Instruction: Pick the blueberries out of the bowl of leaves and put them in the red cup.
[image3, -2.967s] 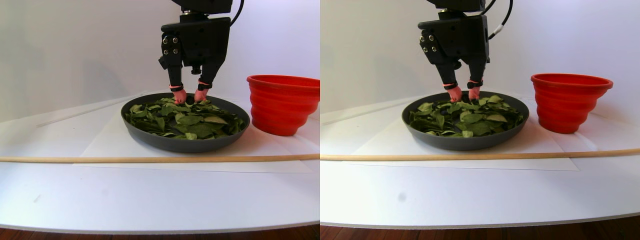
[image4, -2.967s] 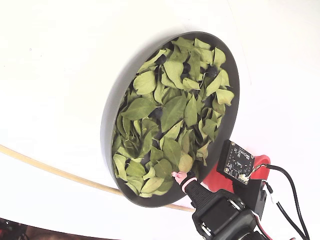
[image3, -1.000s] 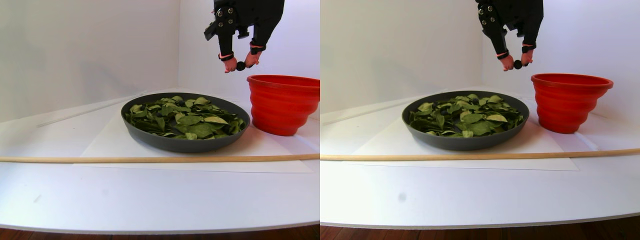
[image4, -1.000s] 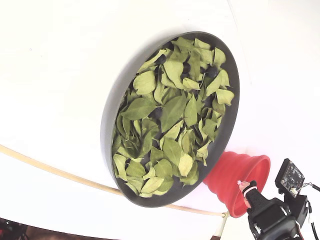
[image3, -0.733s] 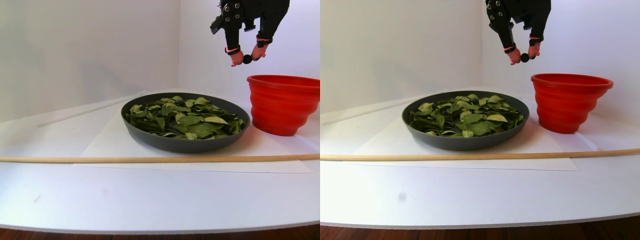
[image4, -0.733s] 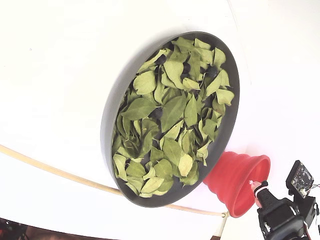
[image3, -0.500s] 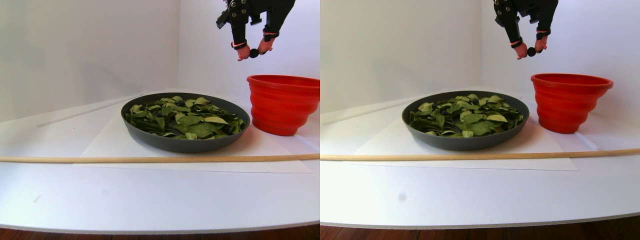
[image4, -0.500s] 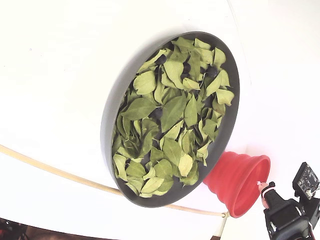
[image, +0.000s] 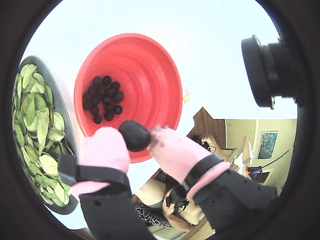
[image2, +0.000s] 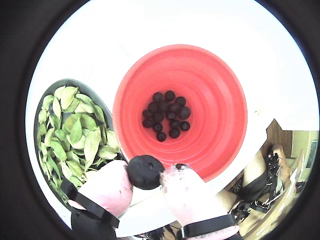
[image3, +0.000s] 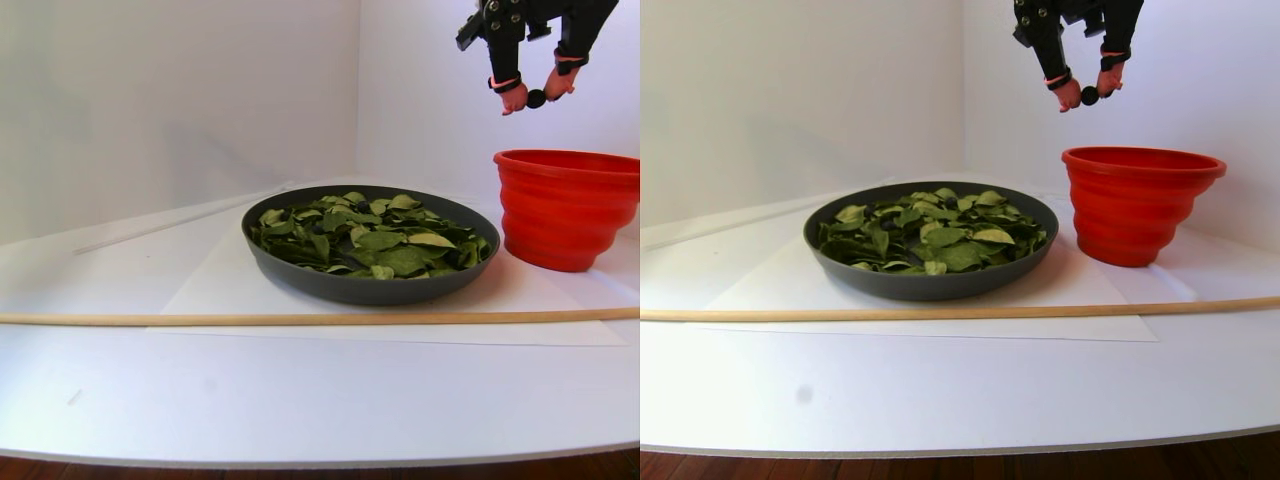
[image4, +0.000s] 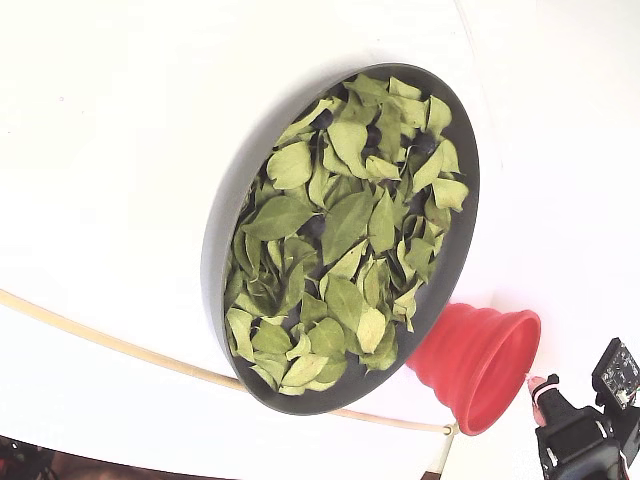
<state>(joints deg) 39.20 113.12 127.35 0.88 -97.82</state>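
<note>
I have the tool (image: 141, 141) clamped on one dark blueberry (image: 134, 135), pinched between its two pink fingertips (image: 106, 149); in both wrist views the berry sits out over the near rim of the red cup (image2: 220, 107). In the stereo pair view the tool (image3: 536, 98) hangs well above the cup (image3: 565, 205), over its left rim. A cluster of blueberries (image2: 166, 114) lies at the cup's bottom. The bowl (image4: 221, 230) sits just beside the cup on white paper (image3: 210, 280) on the worktop (image3: 300, 400), heaped with green leaves (image4: 345, 225); a few dark berries (image4: 424, 143) peek between them. A thin wooden stick (image3: 300, 318) lies across the worktop, between the bowl and the front edge.
</note>
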